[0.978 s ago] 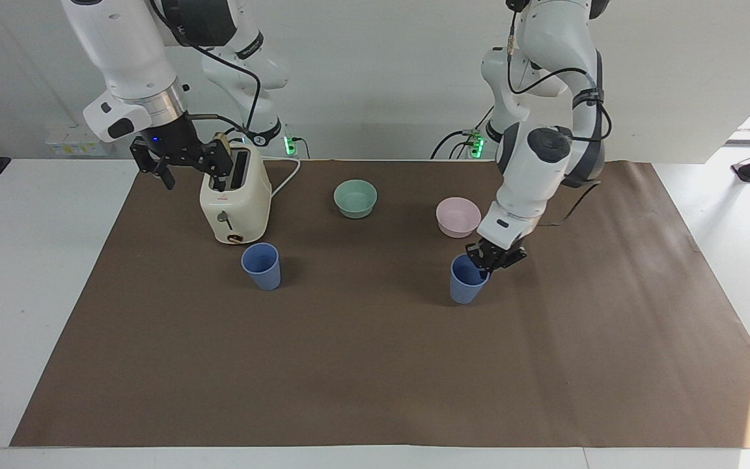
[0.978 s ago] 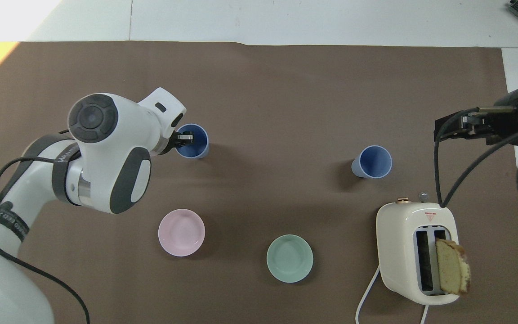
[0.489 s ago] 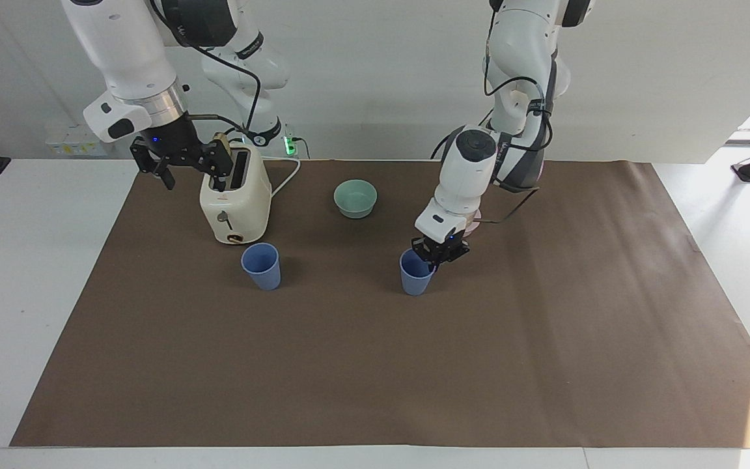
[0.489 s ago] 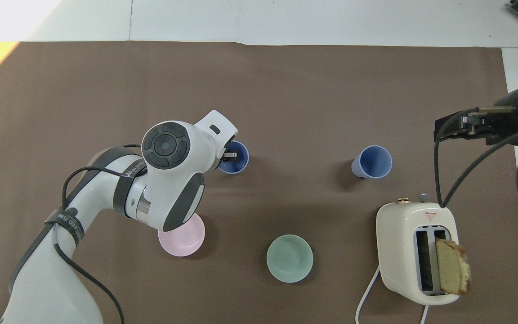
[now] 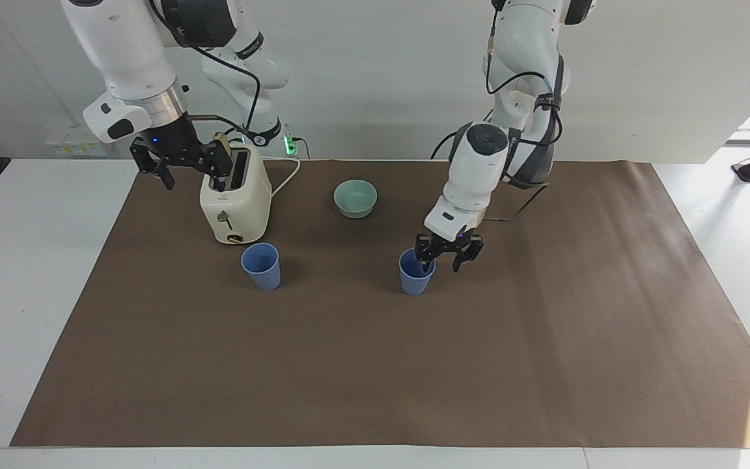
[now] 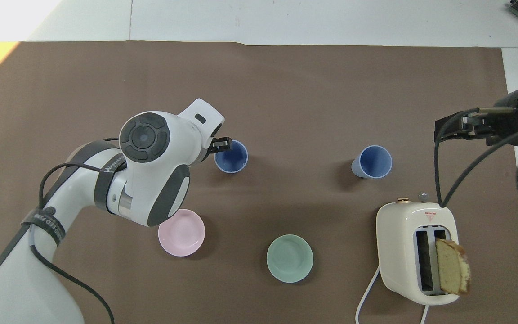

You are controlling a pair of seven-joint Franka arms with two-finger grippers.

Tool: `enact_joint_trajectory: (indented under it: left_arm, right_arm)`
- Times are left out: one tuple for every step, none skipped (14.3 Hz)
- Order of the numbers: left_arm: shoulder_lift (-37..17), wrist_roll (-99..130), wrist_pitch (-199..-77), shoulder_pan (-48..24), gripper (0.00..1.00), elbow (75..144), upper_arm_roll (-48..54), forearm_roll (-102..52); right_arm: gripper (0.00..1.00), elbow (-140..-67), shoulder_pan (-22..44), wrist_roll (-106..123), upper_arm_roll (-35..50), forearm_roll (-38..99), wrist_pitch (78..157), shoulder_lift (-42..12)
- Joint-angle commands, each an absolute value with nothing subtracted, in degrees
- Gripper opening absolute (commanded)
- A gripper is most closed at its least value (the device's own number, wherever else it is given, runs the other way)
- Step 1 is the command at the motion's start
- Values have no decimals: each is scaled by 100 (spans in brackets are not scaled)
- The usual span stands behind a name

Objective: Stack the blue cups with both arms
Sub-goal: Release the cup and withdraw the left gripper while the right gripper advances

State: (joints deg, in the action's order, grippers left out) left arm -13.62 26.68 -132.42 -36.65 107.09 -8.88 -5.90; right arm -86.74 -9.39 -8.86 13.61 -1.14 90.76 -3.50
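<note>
**Two blue tumblers, unstacked**

Left gripper (image 5: pixel 448 255): fingers spread, at the rim of the mid-table cup (image 5: pixel 416 271). Right gripper (image 5: pixel 183 161): waiting beside the toaster (image 5: pixel 234 203), fingers spread. Second cup (image 5: pixel 261 266): before the toaster. Likely light, stiff, slippery; pinch the rim wall.

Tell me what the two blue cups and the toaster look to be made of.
Blue cups: likely plastic, matte; thin rims, even colour, no glare. Toaster: cream shell, glossy, enamelled metal or plastic; soft highlights leave it open.
</note>
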Motion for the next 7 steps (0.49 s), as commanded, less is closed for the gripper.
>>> enact_joint_trajectory:
  left_arm:
    - [-697,2200,-12571,-3210,100,10784,-879,-589]
    - [-451,1806,-12212,-2930,100,10784,-879,-589]
    - [-239,1297,-11886,-2596,100,10775,-870,-589]
    - [-107,883,-11657,-2349,100,10775,-879,-589]
    - [-1,470,-11472,-2077,100,10767,-879,-589]
    - [35,109,-11339,-1822,100,10697,-879,-580]
    - [44,-199,-11199,-1611,100,10583,-879,-580]
  right_arm:
    - [100,-9385,-1107,-914,1389,61,9674,34]
    - [100,-9517,-1116,-914,1389,70,9781,35]
    - [100,-9640,-1134,-914,1389,79,9956,-26]
    - [100,-9824,-1108,-923,1389,79,10254,-44]
    - [100,-10000,-1064,-949,1389,79,10527,-44]
    - [100,-10132,-1046,-958,1389,79,10677,-87]
    - [100,-10212,-1028,-958,1397,79,10766,-201]
